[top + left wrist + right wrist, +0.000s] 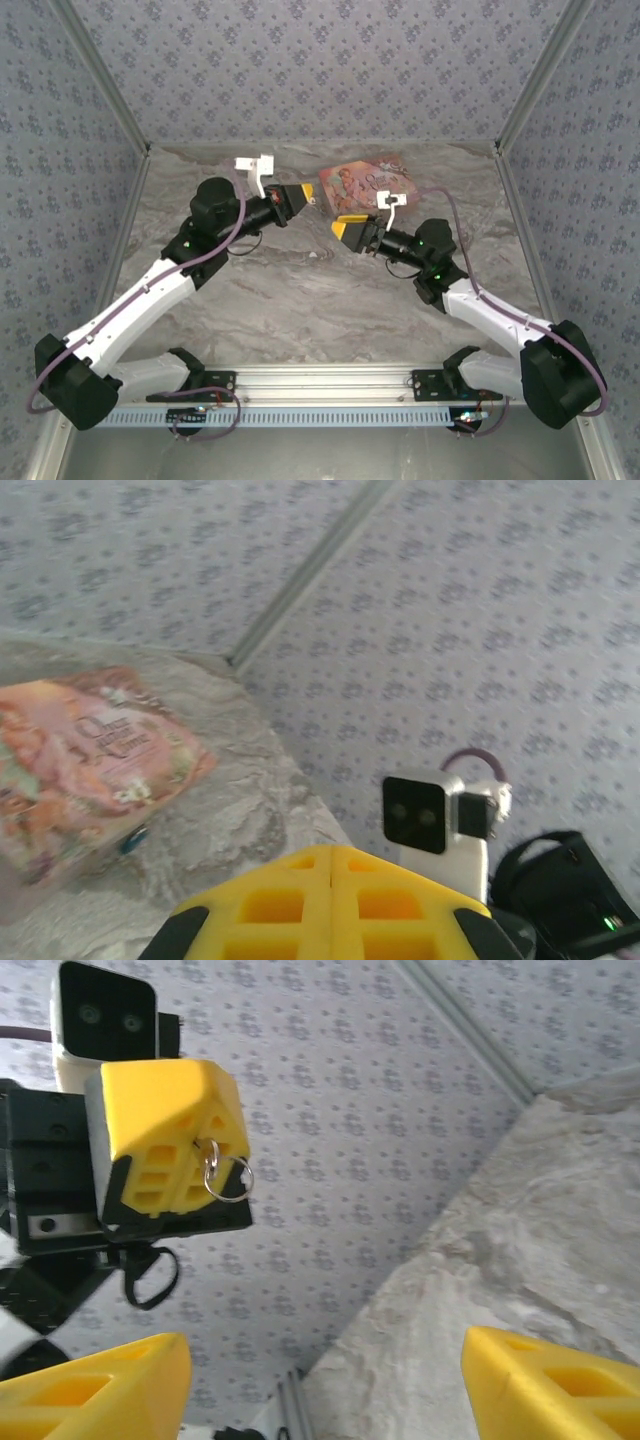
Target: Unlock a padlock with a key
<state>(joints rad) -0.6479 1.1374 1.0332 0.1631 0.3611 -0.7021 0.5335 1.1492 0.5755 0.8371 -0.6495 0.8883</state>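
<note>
Clamping jaws of left gripper (195, 1142) tight on thin silvery key ring (228, 1176); holding yellow jaws of right gripper (325, 1380) wide apart, gripping nothing, over veined marbled counter (560, 1210).

One box (352, 185), one padlock (133, 838), one key ring (210, 1160)

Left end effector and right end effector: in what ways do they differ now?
The left end effector is shut, yellow fingers pressed together; the right end effector stands open, fingers far apart. The left end effector pinches a key ring that juts from its seam; the right end effector holds nothing between its fingers. Both have blocky yellow fingers.
</note>
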